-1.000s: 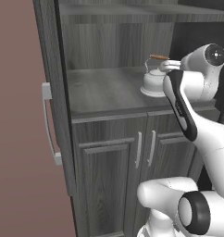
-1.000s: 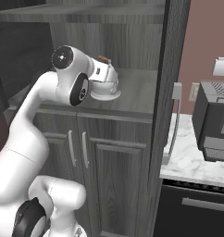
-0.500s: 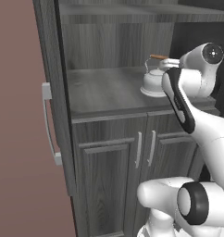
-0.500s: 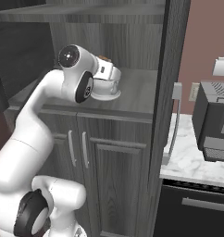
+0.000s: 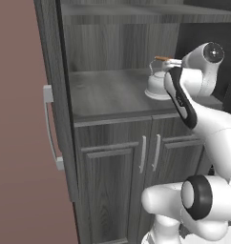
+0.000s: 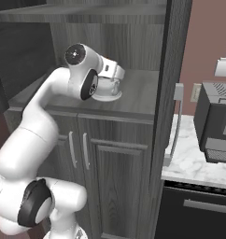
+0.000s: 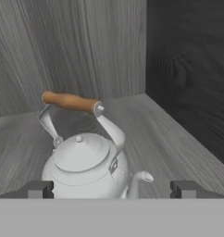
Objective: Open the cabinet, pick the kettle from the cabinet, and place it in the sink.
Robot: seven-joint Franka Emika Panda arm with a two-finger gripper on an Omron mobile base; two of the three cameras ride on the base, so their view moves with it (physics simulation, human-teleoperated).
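Advancing toward the kettle (image 7: 88, 169) on the cabinet (image 5: 108, 93) shelf, the gripper (image 7: 112, 189) is needing its spread jaws centred on the wooden handle bar (image 7: 70, 102).

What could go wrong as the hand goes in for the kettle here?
The open hand sits above the kettle's body, which looks nearly as wide as the gap: the fingers may shove it back. The wooden handle is about level with them. The right cabinet wall is near.

Flanking base views, close hand view
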